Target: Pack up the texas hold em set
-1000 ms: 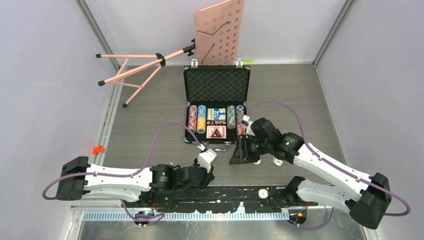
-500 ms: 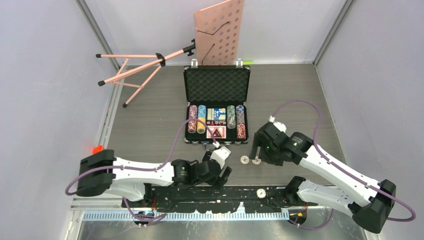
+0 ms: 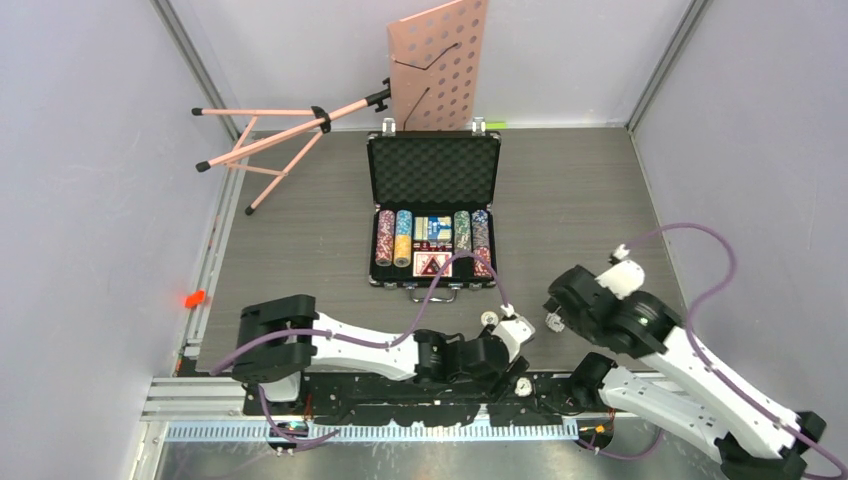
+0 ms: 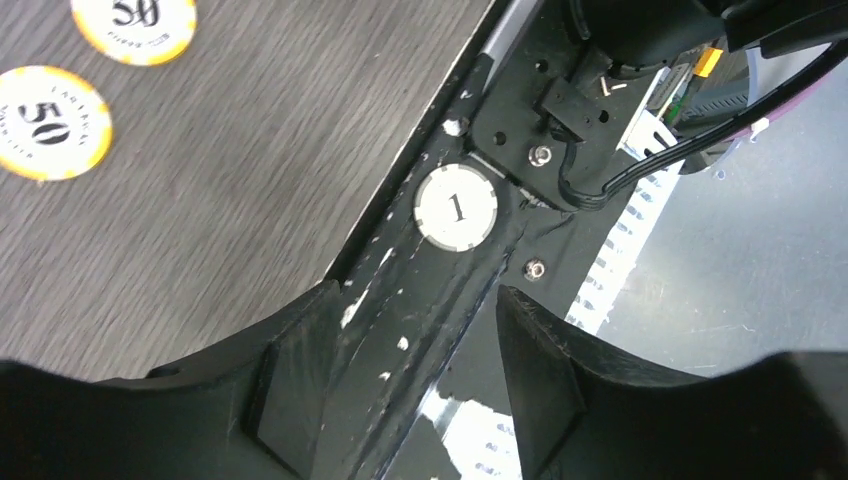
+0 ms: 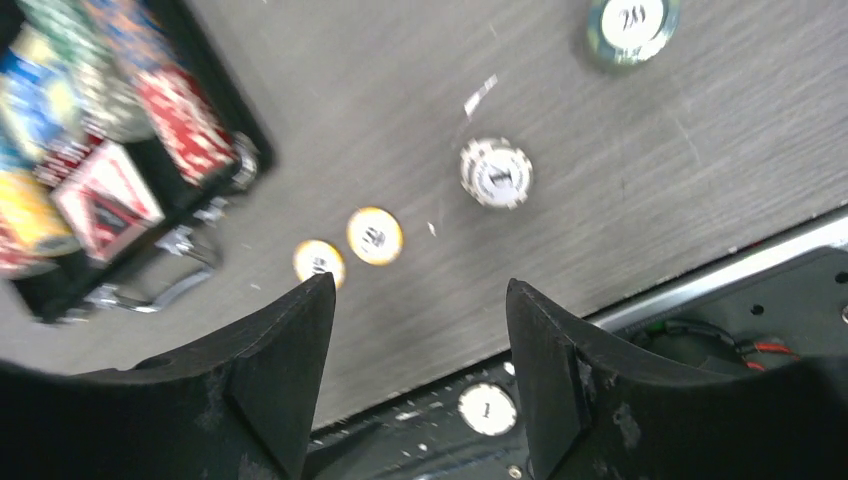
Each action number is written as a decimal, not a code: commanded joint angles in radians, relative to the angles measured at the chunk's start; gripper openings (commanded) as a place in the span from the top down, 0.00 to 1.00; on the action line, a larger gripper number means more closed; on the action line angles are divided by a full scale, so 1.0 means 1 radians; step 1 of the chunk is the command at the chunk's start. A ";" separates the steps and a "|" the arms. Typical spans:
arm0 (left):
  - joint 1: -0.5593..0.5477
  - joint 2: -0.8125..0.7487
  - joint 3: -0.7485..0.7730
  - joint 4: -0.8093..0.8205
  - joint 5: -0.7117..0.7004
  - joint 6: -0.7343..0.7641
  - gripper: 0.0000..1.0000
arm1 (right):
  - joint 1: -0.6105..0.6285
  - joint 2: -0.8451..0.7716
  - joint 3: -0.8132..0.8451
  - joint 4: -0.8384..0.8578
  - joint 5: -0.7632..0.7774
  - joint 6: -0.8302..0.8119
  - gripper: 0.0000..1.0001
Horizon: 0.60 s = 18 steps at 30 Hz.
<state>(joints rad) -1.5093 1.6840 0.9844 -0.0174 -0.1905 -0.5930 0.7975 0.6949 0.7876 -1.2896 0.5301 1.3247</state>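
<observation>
The black briefcase (image 3: 432,168) lies open mid-table, with its foam lid back and rows of poker chips (image 3: 430,238) and a card deck (image 3: 431,264) inside. Its corner shows in the right wrist view (image 5: 60,290). Loose on the table are two yellow chips (image 5: 375,236) (image 5: 319,262), a white chip (image 5: 497,172) and a greenish chip (image 5: 632,25). Another white chip (image 4: 456,207) rests on the black base rail. My left gripper (image 4: 417,295) hangs open and empty above that rail. My right gripper (image 5: 418,283) is open and empty over the table's near edge, apart from the chips.
A pink music stand (image 3: 437,62) leans at the back, with its tripod legs (image 3: 262,140) lying left of the case. A small orange thing (image 3: 194,298) sits at the left edge. Grey walls close in on both sides. The arms' base rail (image 3: 400,390) runs along the near edge.
My left arm has swung right along the near edge and its gripper has opened. My right arm has drawn back from the case's near corner and opened. Two chips now lie loose there.
</observation>
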 commanded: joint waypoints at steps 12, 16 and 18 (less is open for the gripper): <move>-0.009 0.196 0.136 0.177 0.230 0.049 1.00 | 0.002 -0.259 0.139 -0.153 0.311 0.073 0.37; -0.009 0.208 0.143 0.192 0.250 0.044 1.00 | 0.002 -0.256 0.135 -0.151 0.300 0.064 0.37; -0.009 0.238 0.161 0.187 0.275 0.032 1.00 | 0.002 -0.250 0.136 -0.152 0.300 0.063 0.37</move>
<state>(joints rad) -1.5166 1.8900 1.0935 0.1135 0.0265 -0.5602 0.7975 0.4366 0.8993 -1.4380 0.7765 1.3685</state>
